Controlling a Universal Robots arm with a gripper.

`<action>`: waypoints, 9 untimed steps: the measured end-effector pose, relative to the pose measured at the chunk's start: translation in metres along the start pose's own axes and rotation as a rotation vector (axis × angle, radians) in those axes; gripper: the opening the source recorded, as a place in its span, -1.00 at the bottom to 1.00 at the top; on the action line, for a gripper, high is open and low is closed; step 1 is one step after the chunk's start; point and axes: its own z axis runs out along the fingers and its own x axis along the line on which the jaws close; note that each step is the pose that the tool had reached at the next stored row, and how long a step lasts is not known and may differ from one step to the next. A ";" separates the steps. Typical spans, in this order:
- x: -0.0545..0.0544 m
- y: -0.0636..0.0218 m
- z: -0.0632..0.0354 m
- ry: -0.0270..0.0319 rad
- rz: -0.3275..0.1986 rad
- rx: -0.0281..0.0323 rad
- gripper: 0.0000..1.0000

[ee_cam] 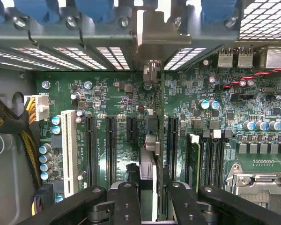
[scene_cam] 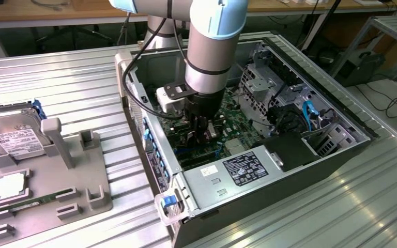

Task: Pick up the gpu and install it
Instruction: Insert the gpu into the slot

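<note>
The gpu is a thin card seen edge-on, standing upright over the green motherboard between two black expansion slots. Its silver bracket sits against the case's rear slot openings. My gripper is shut on the card's upper edge, with a black finger on either side. In the exterior view my gripper reaches down into the open computer case, low over the board. Whether the card's lower edge is seated in a slot is hidden.
A grey parts holder on the exterior view's left carries a silver hard drive, a green memory stick and a square chip. Inside the case are the power supply, a drive cage and cables.
</note>
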 end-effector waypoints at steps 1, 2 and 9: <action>0.000 0.0000 0.0000 0.0000 0.000 0.0000 -0.45; 0.000 0.0001 0.0000 0.0000 0.000 0.0001 -0.45; 0.000 0.0007 -0.0001 -0.0005 0.000 0.0002 -0.45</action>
